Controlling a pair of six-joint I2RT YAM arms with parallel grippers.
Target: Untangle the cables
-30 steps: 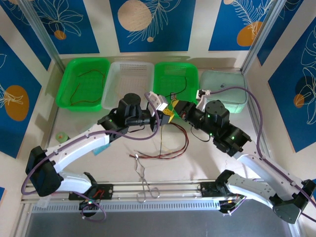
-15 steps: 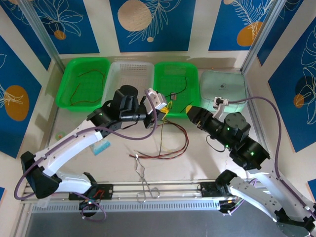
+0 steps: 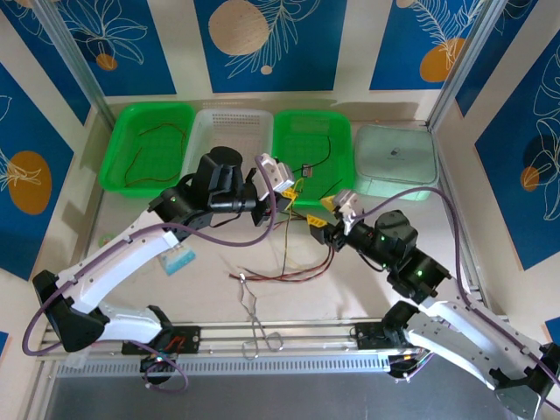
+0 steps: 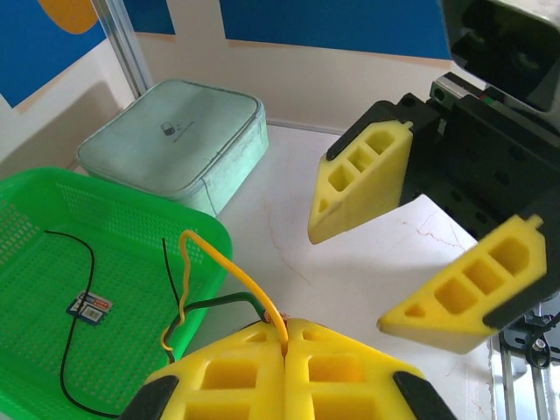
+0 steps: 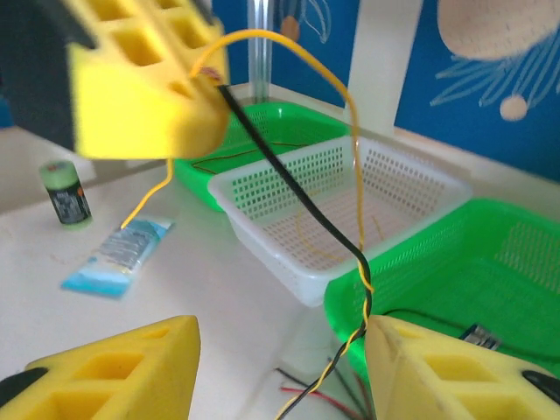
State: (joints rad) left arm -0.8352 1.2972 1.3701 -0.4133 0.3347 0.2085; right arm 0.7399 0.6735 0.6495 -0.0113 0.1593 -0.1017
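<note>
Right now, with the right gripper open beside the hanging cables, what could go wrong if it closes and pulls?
1. The yellow cable and the black cable are twisted together close to one finger of the right gripper. Closing there would likely pinch both, and pulling could tighten the twist.
2. The left gripper is shut on the yellow cable, so a hard pull may jerk it out of that grip.

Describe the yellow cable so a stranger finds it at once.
Find the left gripper, shut above the middle of the table. Two thin cables leave its tip: the yellow cable arches in a loop, while the black cable runs straight.
</note>
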